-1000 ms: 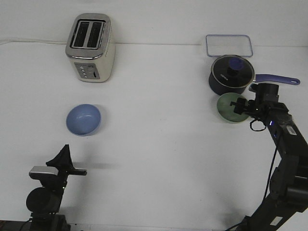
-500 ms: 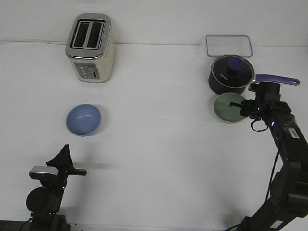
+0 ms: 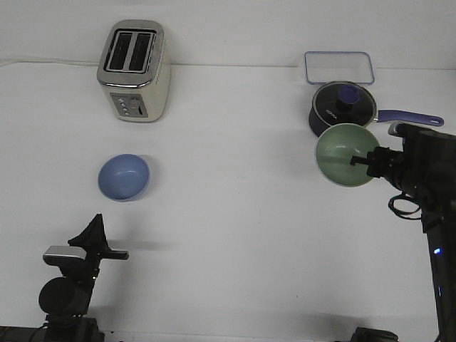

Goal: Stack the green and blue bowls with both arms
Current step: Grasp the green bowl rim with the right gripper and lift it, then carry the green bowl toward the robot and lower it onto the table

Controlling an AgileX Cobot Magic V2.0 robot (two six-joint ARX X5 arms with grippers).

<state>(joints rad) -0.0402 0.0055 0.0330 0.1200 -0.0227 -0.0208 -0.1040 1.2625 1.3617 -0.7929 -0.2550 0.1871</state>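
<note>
Two bowls: green bowl (image 3: 345,154), blue bowl (image 3: 124,177)

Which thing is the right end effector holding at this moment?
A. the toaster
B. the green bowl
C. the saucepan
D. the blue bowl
B: the right end effector is closed on the rim of the green bowl, which appears tilted and lifted in front of the saucepan, while the blue bowl sits alone on the table.

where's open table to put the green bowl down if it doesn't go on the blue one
Bare table spans the middle, between the blue bowl and the right claw holding the green bowl. Also free: between toaster and saucepan. Crowded: far right, around saucepan and clear container.
</note>
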